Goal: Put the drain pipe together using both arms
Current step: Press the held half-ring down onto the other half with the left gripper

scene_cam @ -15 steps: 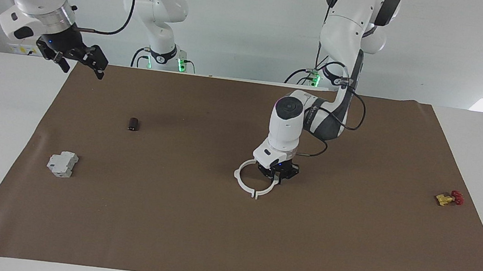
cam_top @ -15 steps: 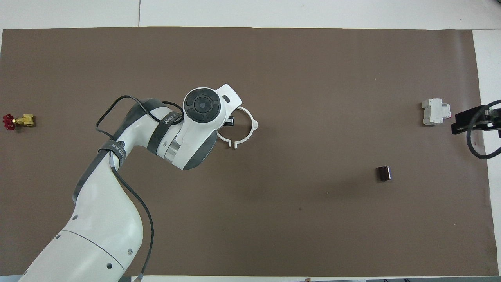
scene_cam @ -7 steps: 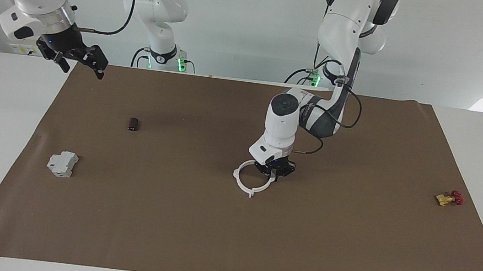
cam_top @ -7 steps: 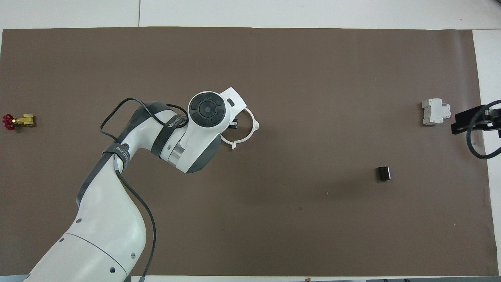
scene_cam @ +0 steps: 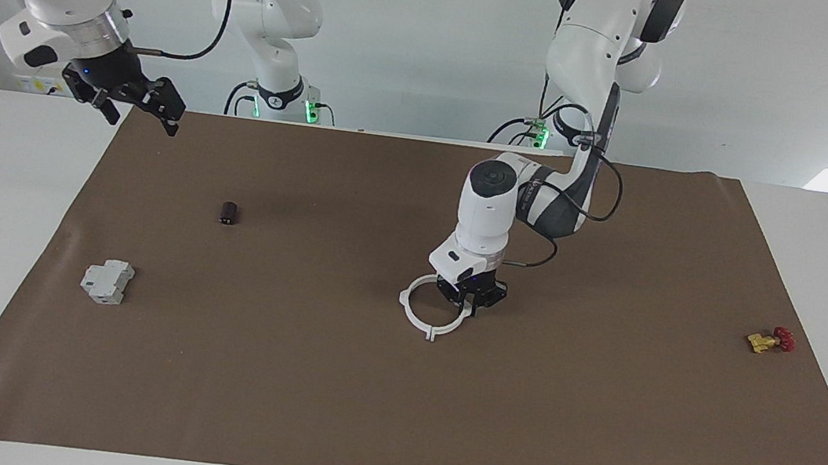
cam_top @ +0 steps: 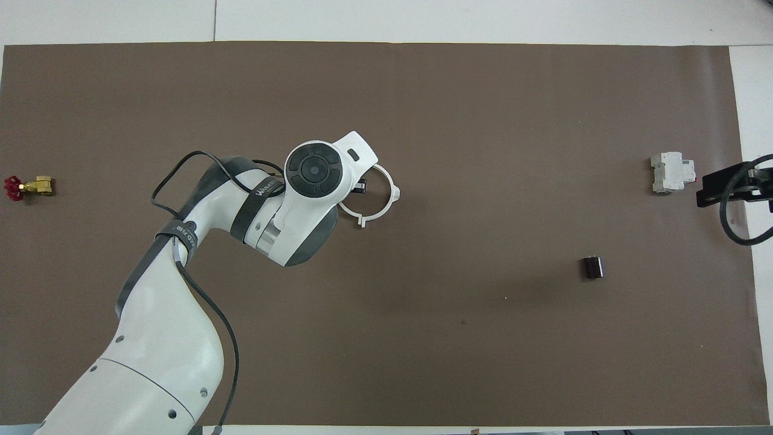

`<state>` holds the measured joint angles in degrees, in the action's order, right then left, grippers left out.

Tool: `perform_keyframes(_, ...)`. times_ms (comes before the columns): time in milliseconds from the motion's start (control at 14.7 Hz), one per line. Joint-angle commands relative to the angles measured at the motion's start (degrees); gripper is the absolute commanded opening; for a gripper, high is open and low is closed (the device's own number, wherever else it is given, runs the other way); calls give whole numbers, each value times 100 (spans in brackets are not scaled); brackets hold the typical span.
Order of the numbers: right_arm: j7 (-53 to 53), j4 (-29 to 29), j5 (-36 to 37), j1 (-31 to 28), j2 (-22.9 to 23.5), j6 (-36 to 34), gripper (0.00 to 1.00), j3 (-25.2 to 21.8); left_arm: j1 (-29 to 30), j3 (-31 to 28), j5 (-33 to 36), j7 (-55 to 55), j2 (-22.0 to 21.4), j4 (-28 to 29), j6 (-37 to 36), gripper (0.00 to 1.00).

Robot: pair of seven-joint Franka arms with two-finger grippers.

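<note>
While the left gripper [scene_cam: 469, 308] sits low on the brown mat [scene_cam: 597, 413] near the table's middle, its fingertips are clamped on the rim of the white drain pipe ring [scene_cam: 425, 322], gripping the arc on the side toward the left arm's end of the table. From the gripper, the ring spreads out toward the right arm's end and away from the robots, lying flat or nearly flat on the mat; whether it rests fully on the surface cannot be told. Its two halves meet, with paired tabs closed together at the joint farthest from the robots, and another tab sticks out on the side away from the gripper. In the overhead view the wrist housing covers the gripper, so only a small black part shows inside the ring [cam_top: 380, 208].

Above the gripper, the left arm [scene_cam: 545, 193] points its wrist straight down, the forearm folding back toward its base with a black cable looping beside it.

Well apart, the right gripper [scene_cam: 136, 103] hangs raised over the middle of the mat's edge at the right arm's end, jaws spread wide and holding nothing; that arm waits. Toward the mat's middle from it lie a small dark cylinder [scene_cam: 228, 213] and a light-grey block [scene_cam: 107, 282]. A yellow-and-red valve [scene_cam: 769, 339] lies at the left arm's end.
</note>
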<state>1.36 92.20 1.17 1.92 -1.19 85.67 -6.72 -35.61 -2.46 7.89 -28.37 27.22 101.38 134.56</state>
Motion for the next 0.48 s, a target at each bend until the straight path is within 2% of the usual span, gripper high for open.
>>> perform_keyframes(0,-171,35,-108,-60,-48,-51,100,13,-24,-26,98,-29,-103,181,88,0)
perform_keyframes(204,-171,35,-108,-60,-48,-51,100,13,-42,-26,98,-29,-121,233,88,1)
perform_keyframes(409,-171,44,-108,-60,-48,-51,100,13,-25,-26,98,-29,-121,207,114,17)
